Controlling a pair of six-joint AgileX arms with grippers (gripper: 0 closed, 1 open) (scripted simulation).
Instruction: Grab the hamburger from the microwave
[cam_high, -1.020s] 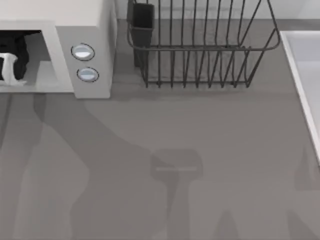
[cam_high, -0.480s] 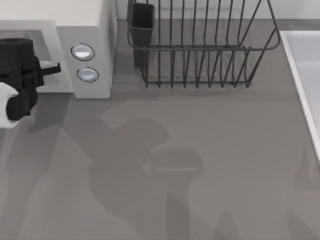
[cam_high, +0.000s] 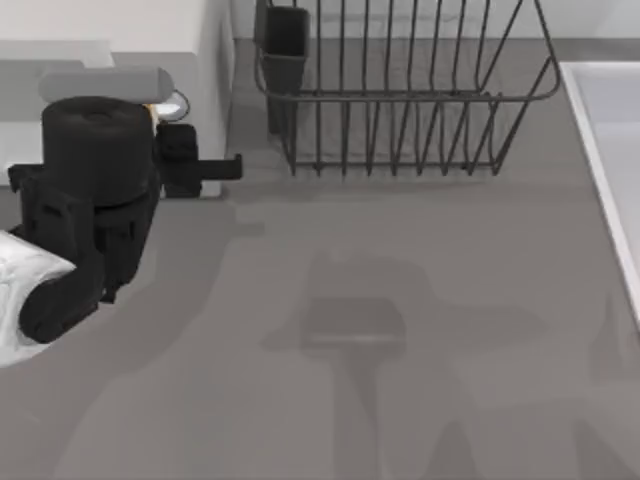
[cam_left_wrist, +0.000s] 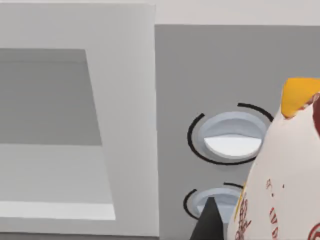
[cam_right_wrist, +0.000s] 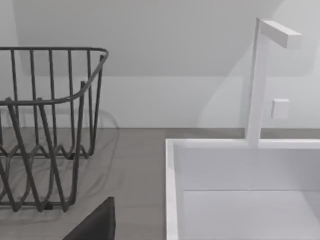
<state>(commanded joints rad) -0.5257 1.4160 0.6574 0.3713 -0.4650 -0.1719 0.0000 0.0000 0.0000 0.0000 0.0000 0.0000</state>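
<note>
The white microwave (cam_high: 205, 60) stands at the table's far left, its grey cavity (cam_left_wrist: 47, 100) open beside two round knobs (cam_left_wrist: 231, 135). My left gripper (cam_high: 160, 125) hangs in front of the knob panel, outside the cavity. It is shut on the hamburger (cam_left_wrist: 285, 170), a white, red-printed layered item with an orange top. A sliver of that orange (cam_high: 151, 108) peeks past the black arm in the top view. One dark fingertip (cam_left_wrist: 207, 225) sits against the hamburger's side. A dark part of my right gripper (cam_right_wrist: 95, 222) shows at the right wrist view's edge.
A black wire dish rack (cam_high: 400, 100) with a dark cup (cam_high: 285, 35) stands right of the microwave. A white sink basin (cam_high: 605, 130) with a tap (cam_right_wrist: 260, 80) lies at the right edge. The grey counter (cam_high: 400, 330) spreads across the front.
My left arm has backed out of the microwave cavity, risen toward the camera and shifted right. It now covers the cavity opening and part of the knob panel.
</note>
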